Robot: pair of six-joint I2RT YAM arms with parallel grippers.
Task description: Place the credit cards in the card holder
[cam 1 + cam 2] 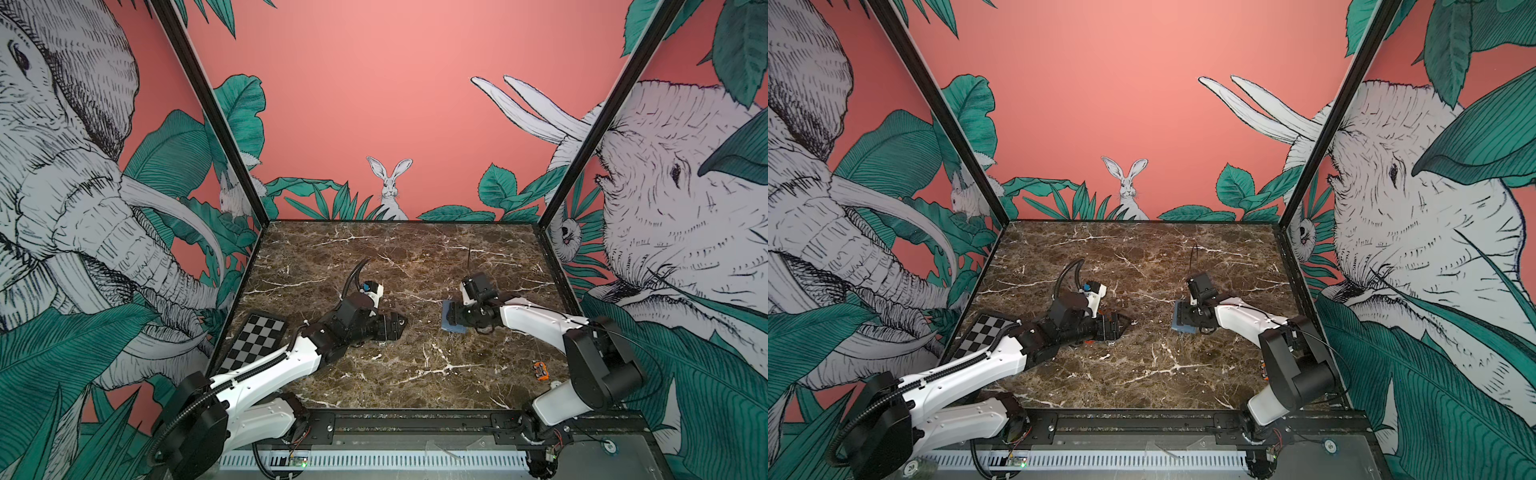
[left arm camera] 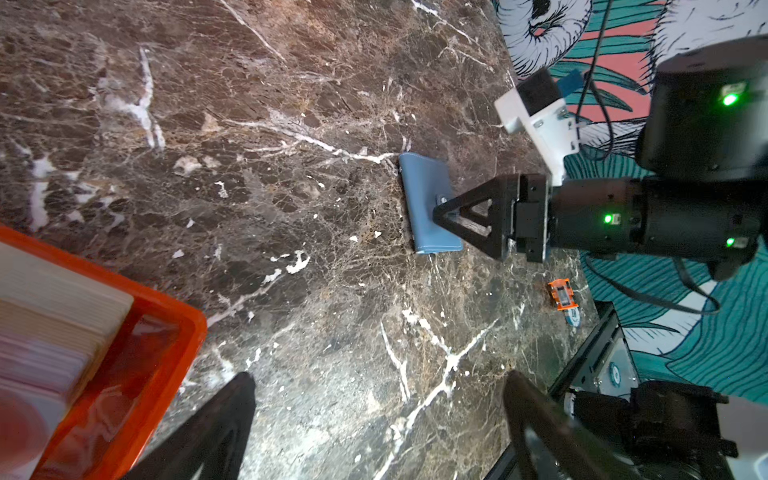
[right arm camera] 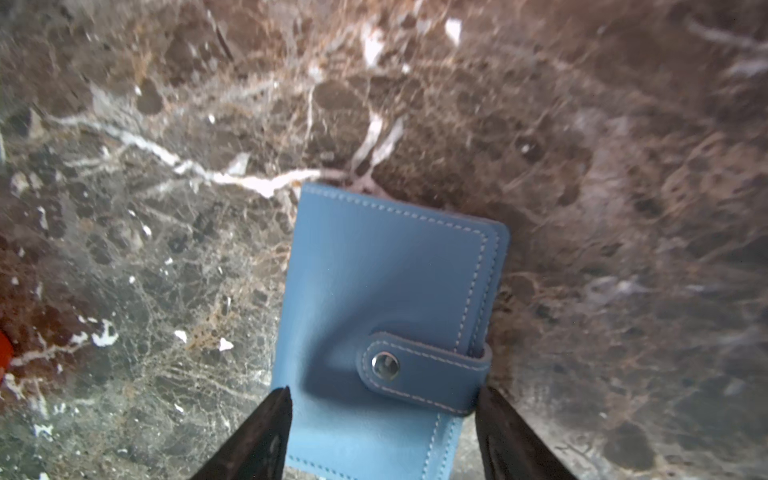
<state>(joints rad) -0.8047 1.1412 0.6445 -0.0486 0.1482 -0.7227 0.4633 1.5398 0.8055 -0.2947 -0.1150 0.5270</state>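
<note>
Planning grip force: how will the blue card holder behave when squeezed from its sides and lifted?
The card holder looks soft and thin, so squeezed edgewise it may buckle rather than stay stiff. Its snap tab is fastened, so it probably won't flop open. Lying flat on the marble table, it likely slides, not rolls.

Glossy brown marble-look worktop (image 3: 166, 249) with white veins, smooth matt blue leather-look card holder (image 3: 374, 270) with pale stitching, shiny metal snap (image 3: 385, 365) on its tab (image 3: 440, 376), glossy translucent orange plastic tray (image 2: 137, 353), matt black plastic fingers (image 3: 257, 440)
</note>
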